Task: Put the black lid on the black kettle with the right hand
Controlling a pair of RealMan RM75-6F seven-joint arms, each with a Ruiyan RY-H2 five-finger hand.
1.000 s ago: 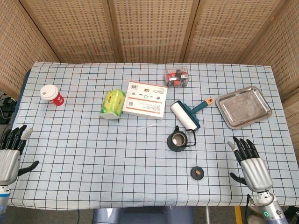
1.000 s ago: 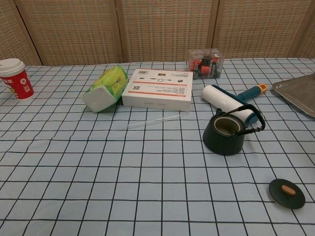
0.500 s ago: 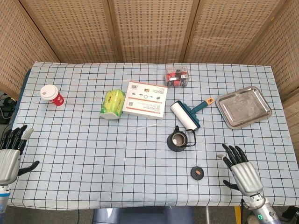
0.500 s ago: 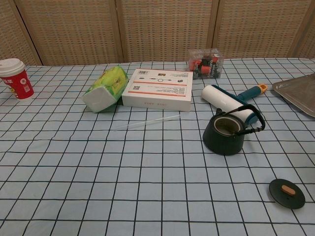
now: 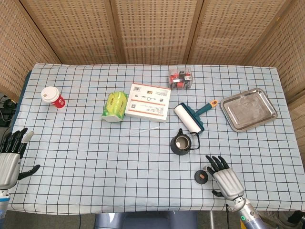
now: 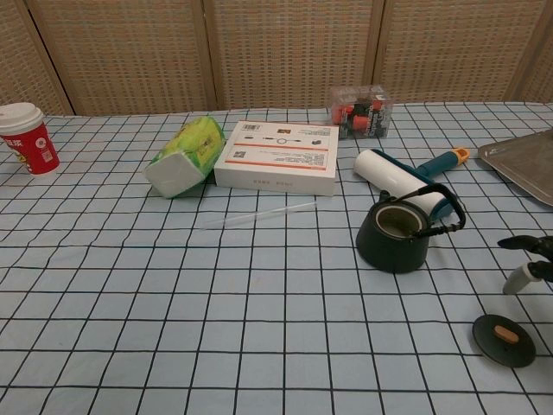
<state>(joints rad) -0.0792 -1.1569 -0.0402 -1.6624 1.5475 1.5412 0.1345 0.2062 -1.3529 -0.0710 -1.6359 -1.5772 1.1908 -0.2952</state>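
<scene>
Right hand point(image 5: 226, 180) is open, fingers spread, just at 3 o'clock of the lid point(image 5: 201, 176); kettle point(image 5: 181, 143) sits uncovered.

Landmark: kettle point(image 5: 181, 143), mid-table, open-topped. Lid point(image 5: 201, 176) lies in front of it, to its right, apart. My right hand point(image 5: 225, 180) sits just right of the lid, fingers spread. Lint roller point(image 5: 191, 117) touches the kettle from behind. Tray point(image 5: 248, 109) far right of it. Box point(image 5: 148, 101), packet point(image 5: 115, 106), cup point(image 5: 53, 97) behind-left. My left hand point(image 5: 10, 160) far left.
</scene>
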